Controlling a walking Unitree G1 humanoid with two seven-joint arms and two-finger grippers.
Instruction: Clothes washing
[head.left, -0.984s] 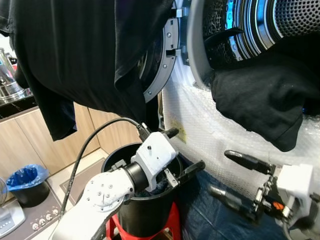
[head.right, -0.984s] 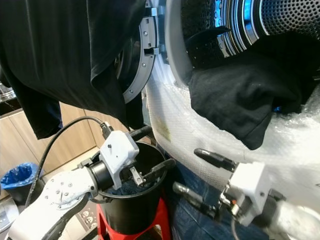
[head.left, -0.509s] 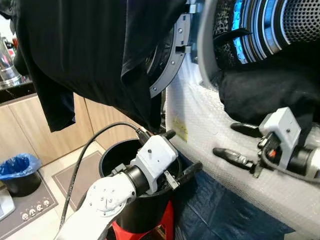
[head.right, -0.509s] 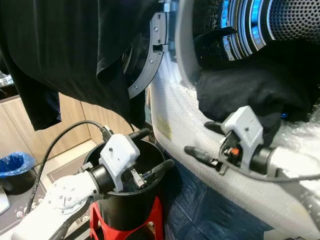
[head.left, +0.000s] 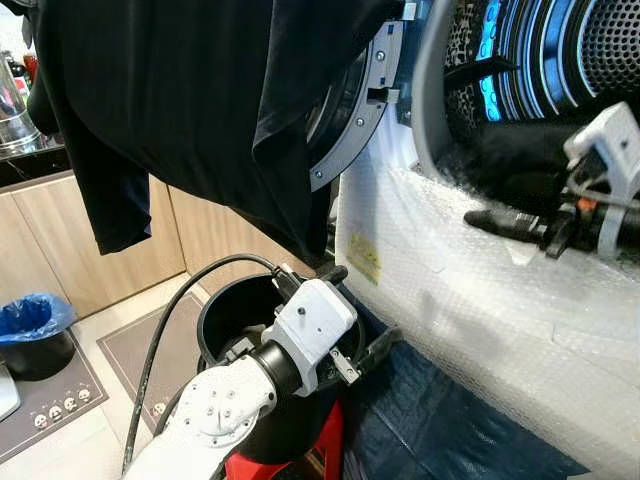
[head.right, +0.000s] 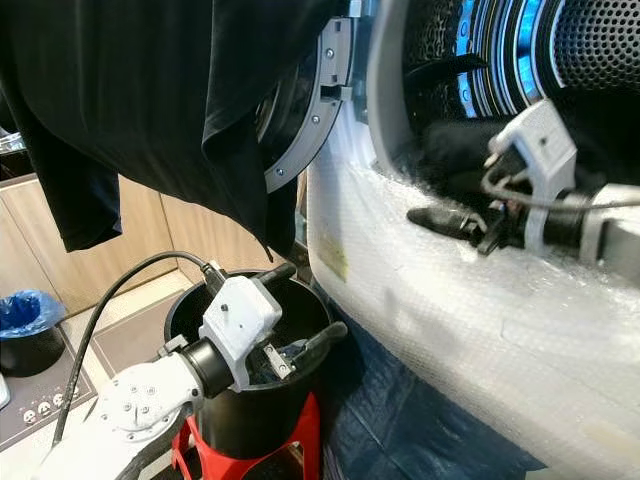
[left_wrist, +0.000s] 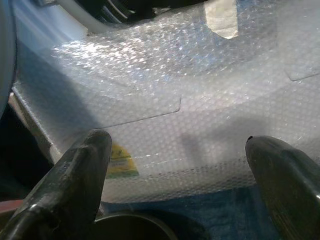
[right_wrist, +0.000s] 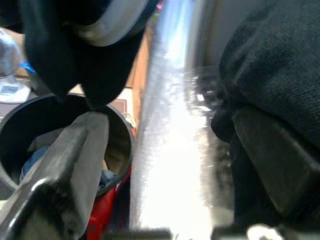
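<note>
My right gripper (head.right: 440, 200) is spread wide at the washer's mouth, 1 finger against the black clothes (right_wrist: 280, 65) lying in the drum (head.left: 600, 50). My left gripper (head.left: 355, 310) hangs open, holding nothing, over the black bucket (head.right: 250, 420) beside the bubble-wrapped washer front (head.left: 470, 330).

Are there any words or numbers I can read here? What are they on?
None can be read.
Yellow sticker on the bubble-wrapped washer front: has print, too blurred to read.
Mat with small round figures on the floor: markings too small to read.
</note>
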